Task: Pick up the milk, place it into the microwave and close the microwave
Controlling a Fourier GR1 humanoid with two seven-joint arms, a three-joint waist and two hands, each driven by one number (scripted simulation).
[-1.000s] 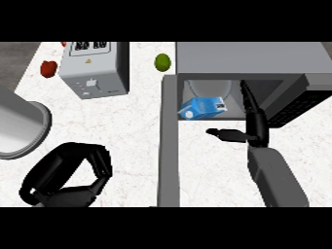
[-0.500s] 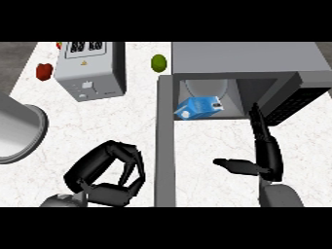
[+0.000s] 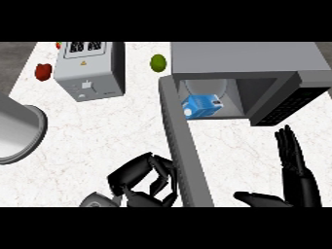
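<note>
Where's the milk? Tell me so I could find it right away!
Find the big grey microwave at the counter's far right, with its door swung open toward the robot. Look inside its open cavity: the milk is the small blue carton there, in front of a pale round plate. It is the only blue thing around; everything next to it is grey or white.

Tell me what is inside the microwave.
A blue milk carton sits in front of the round plate inside the open microwave. The microwave's top hides the back of the inside.

Matt grey metal microwave (image 3: 244,57) on white veined marble counter (image 3: 111,126).
</note>
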